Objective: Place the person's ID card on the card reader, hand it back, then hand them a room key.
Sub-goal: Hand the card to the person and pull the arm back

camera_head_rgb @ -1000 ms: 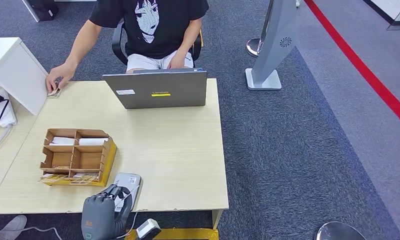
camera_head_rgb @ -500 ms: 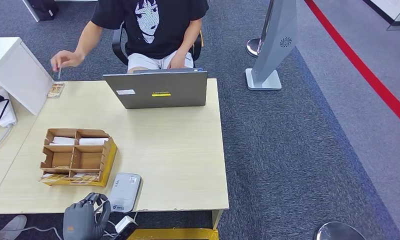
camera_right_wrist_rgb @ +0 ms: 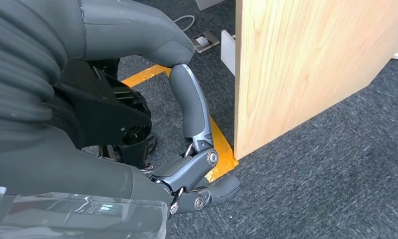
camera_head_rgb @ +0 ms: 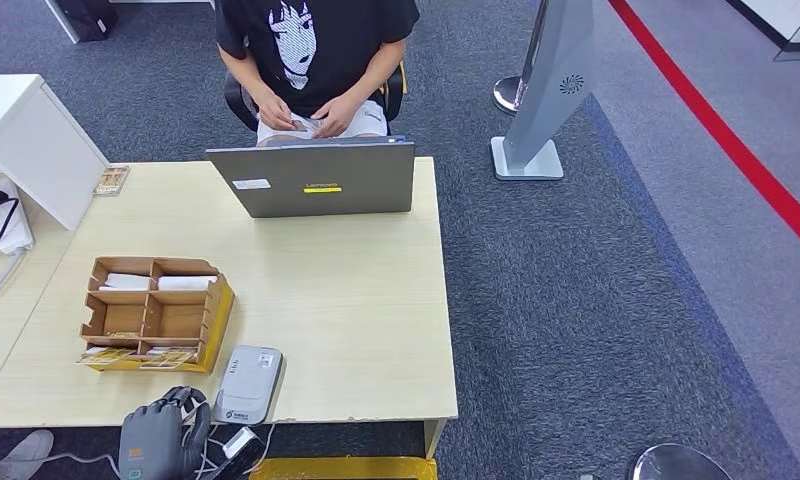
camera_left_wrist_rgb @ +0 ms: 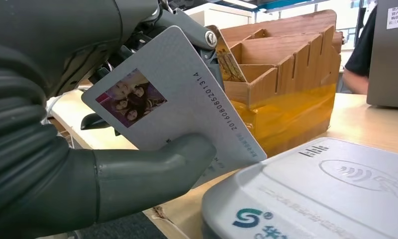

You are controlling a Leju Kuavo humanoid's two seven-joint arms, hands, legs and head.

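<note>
The pale wooden rectangular table (camera_head_rgb: pixel 356 300) has bare top right of one grey Lenovo laptop (camera_head_rgb: pixel 311 178) and one brown cardboard divided organiser (camera_head_rgb: pixel 154 312). One grey card reader (camera_head_rgb: pixel 247 384) sits at the near edge. Beside it, the left hand (camera_head_rgb: pixel 156 440) pinches one white photo ID card (camera_left_wrist_rgb: pixel 172 99), number partly readable, off the reader. The right hand (camera_right_wrist_rgb: pixel 137 124) hangs empty with fingers curled by the table's side.

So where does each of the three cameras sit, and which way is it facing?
Head view: high on the body, looking down over the table toward the seated person; left hand enters from below.
Left wrist view: behind the left hand, which holds the ID card, facing the card reader.
Right wrist view: by the hanging right hand, facing the floor.
Shared: head and left wrist views both show the card reader and wooden organiser.
</note>
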